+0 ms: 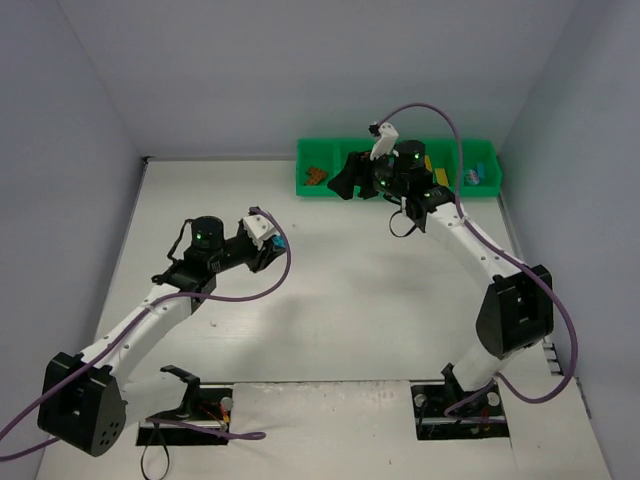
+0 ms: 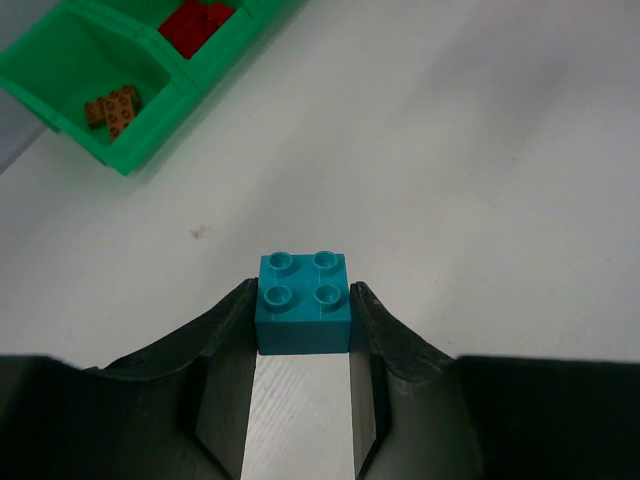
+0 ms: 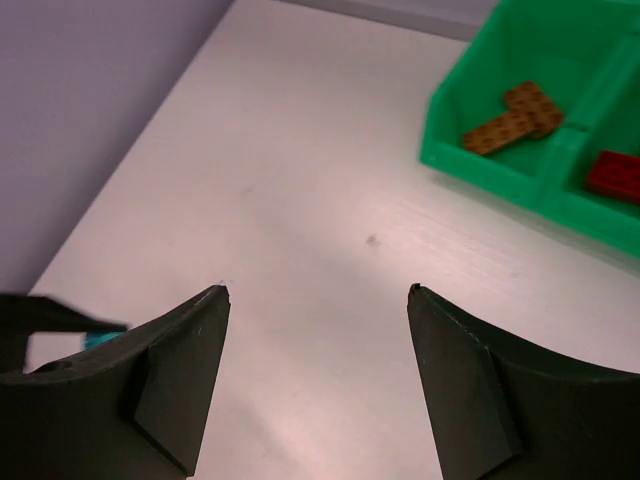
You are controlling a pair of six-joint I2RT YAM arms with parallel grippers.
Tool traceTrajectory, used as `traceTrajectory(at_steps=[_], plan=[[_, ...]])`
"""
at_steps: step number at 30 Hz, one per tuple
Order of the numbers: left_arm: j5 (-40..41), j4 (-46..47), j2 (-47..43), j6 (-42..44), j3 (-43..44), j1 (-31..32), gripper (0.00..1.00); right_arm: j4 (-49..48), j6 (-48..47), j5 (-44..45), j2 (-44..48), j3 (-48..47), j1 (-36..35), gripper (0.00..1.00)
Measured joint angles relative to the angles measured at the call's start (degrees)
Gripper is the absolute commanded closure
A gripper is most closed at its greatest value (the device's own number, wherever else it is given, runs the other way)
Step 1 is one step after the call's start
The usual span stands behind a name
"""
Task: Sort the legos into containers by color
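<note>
The left gripper (image 2: 303, 292) is clamped on a light blue brick (image 2: 303, 305), one finger pressed against each side; the brick is a small square block, teal-tinted, with four round studs on top, held level with the studs up. From above it sits left of centre over the white table (image 1: 350, 300), well apart from the green tray (image 1: 320, 192) along the back edge; whether it touches the table I cannot tell. The right gripper (image 3: 316, 292) hangs near the tray's left end, its jaws spread wide with nothing between them. Brown bricks (image 3: 510, 118) lie in the tray's leftmost compartment, flat plates crossed in a rough T; red bricks (image 2: 195, 20) lie in the compartment beside it.
</note>
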State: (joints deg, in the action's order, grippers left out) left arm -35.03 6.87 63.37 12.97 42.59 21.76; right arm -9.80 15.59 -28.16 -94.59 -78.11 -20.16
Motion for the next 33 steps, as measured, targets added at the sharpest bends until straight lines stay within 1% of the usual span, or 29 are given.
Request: traceTrajectory(at_steps=[6,14,21,33], plan=[[-1.14,5.64,0.92,3.34,0.00,0.72,0.96,0.68,2.69,-7.52,3.61,1.88,-5.53,0.30],[-0.59,7.13,0.92,6.93,0.15,5.31,0.96,1.88,4.70,-8.98,3.63,3.26,-11.34,0.29],[1.62,7.48,1.07,7.98,0.28,7.43,0.96,1.90,5.42,-9.20,3.56,3.26,-13.70,0.29],[5.07,9.77,1.95,7.85,1.14,7.56,0.96,1.95,5.40,-9.62,3.28,5.49,-14.69,0.34]])
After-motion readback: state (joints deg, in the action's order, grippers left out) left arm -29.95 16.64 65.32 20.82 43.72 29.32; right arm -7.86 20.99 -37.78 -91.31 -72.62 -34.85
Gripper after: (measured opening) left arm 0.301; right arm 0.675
